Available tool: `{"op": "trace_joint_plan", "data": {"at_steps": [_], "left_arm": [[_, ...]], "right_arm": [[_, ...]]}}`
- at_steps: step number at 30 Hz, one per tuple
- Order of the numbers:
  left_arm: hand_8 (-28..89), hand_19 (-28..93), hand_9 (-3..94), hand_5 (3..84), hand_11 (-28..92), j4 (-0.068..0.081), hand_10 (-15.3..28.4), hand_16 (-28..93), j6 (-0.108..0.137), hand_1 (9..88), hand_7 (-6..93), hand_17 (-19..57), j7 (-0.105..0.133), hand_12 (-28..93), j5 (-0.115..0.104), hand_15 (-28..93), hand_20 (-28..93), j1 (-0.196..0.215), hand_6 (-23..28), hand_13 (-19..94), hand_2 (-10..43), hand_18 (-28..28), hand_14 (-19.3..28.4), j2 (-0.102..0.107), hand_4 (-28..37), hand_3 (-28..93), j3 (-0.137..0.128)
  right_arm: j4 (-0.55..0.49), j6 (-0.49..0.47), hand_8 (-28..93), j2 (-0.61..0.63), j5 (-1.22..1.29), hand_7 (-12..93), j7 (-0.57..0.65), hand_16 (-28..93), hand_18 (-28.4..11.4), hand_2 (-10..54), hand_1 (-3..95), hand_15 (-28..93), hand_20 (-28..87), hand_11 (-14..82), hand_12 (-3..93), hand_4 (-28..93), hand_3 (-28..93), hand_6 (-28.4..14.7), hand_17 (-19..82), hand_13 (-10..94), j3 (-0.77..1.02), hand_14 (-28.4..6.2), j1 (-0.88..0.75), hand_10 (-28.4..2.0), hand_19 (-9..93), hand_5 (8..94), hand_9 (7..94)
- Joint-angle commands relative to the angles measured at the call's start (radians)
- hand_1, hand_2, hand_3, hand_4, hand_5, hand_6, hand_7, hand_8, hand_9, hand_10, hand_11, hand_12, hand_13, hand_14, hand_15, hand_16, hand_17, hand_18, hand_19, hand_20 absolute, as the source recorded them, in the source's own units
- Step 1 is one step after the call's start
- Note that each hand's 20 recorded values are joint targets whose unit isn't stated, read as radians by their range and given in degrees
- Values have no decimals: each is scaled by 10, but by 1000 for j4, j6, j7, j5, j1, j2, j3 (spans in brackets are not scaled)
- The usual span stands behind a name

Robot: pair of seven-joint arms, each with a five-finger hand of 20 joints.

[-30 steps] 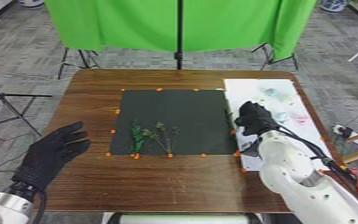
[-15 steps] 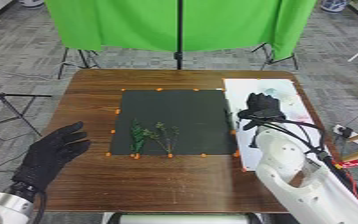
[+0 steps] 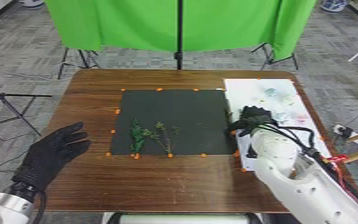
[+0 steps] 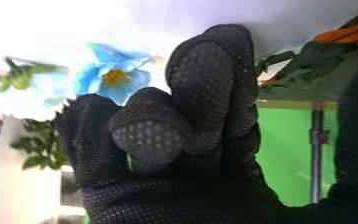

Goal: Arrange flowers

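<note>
My right hand (image 3: 254,118) is over the boundary between the black mat (image 3: 186,107) and the white sheet (image 3: 246,89). In the right wrist view, the fingers of that hand (image 4: 213,80) are curled closed. Beyond them show a blue flower (image 4: 118,75) and a white flower (image 4: 31,100); green leaves (image 4: 293,69) lie by the fingertips. Two green sprigs, one dense (image 3: 137,136) and one thin-branched (image 3: 164,136), lie side by side on the mat's near left part. My left hand (image 3: 58,149) stays open at the table's left.
A pale blue flower (image 3: 270,92) and a pinkish one (image 3: 298,119) lie on the white sheet. Orange tape pieces mark the mat's edges. The brown table (image 3: 158,182) extends around the mat, and a green cloth (image 3: 122,25) hangs behind it.
My right hand first went a little forward over the white sheet, then came back toward the robot and left to the mat's edge. The left hand and the two sprigs have kept still.
</note>
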Motion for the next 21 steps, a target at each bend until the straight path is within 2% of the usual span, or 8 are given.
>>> {"op": "trace_joint_plan", "data": {"at_steps": [1, 9, 12, 14, 16, 17, 19, 21], "left_arm": [[-145, 552, 282, 328, 374, 4, 141, -65, -1, 247, 283, -94, -14, 136, 8, 557, 90, 9, 52, 219, 11, 231, 166, -4, -283, 756, 3], [-145, 552, 282, 327, 375, 8, 140, -64, -7, 247, 284, -94, -23, 137, 15, 558, 90, 3, 52, 219, 11, 231, 166, -5, -283, 757, 7], [-145, 552, 283, 327, 375, 10, 140, -65, -9, 247, 284, -94, -27, 137, 15, 557, 90, 3, 52, 220, 12, 231, 166, -4, -283, 757, 7], [-145, 552, 282, 328, 375, 11, 140, -64, -11, 248, 283, -94, -27, 137, 16, 559, 90, 2, 53, 220, 12, 231, 167, -3, -283, 756, 6], [-145, 553, 282, 328, 375, 12, 140, -64, -13, 249, 283, -94, -29, 137, 16, 559, 90, 0, 53, 220, 13, 231, 166, -2, -283, 755, 6], [-145, 553, 282, 328, 375, 12, 140, -64, -14, 248, 283, -94, -30, 137, 16, 559, 90, 1, 53, 220, 12, 231, 166, -2, -283, 755, 5], [-145, 552, 282, 327, 375, 14, 140, -64, -14, 249, 283, -94, -30, 136, 16, 558, 90, -2, 52, 220, 12, 231, 165, -2, -283, 755, 7], [-145, 553, 282, 328, 375, 16, 141, -65, -17, 249, 283, -94, -34, 136, 16, 559, 90, -5, 52, 220, 12, 231, 166, 0, -283, 755, 8]], "right_arm": [[114, -52, -219, -15, -32, 674, 15, 363, -205, -95, 270, 671, 549, 427, 310, -282, 661, -18, 537, 881, -124, -36, 29, -71, 932, 714, 936], [193, -118, -224, -27, 8, 634, -53, 378, -201, -93, 378, 671, 547, 436, 299, -282, 697, 3, 531, 878, -173, -39, -12, -68, 932, 727, 937], [206, -107, -92, -28, 19, 538, -116, 369, -200, -89, 415, 677, 542, 443, 288, -283, 678, 6, 524, 874, -145, -43, -54, -69, 932, 752, 937], [206, -84, -40, -25, 34, 398, -151, 367, -198, -86, 482, 676, 538, 460, 273, -283, 613, 1, 522, 875, -118, -46, -86, -71, 932, 798, 937], [202, -67, -31, -30, 123, 330, -136, 361, -181, -86, 634, 679, 525, 483, 246, -283, 480, 5, 507, 871, -89, -46, -110, -72, 932, 826, 937], [200, 1, -16, -26, 148, 280, -130, 350, -165, -86, 703, 669, 499, 473, 227, -283, 432, 5, 496, 873, -91, -42, -123, -73, 932, 842, 937], [200, 6, -10, -32, 81, 257, -162, 351, -169, -94, 682, 594, 462, 424, 201, -283, 518, -3, 505, 901, -75, -27, -144, -75, 932, 852, 937], [192, 81, -25, -37, 126, 277, -160, 360, -176, -95, 642, 573, 447, 357, 235, -283, 604, -20, 510, 902, -59, -16, -167, -78, 932, 841, 937]]}}
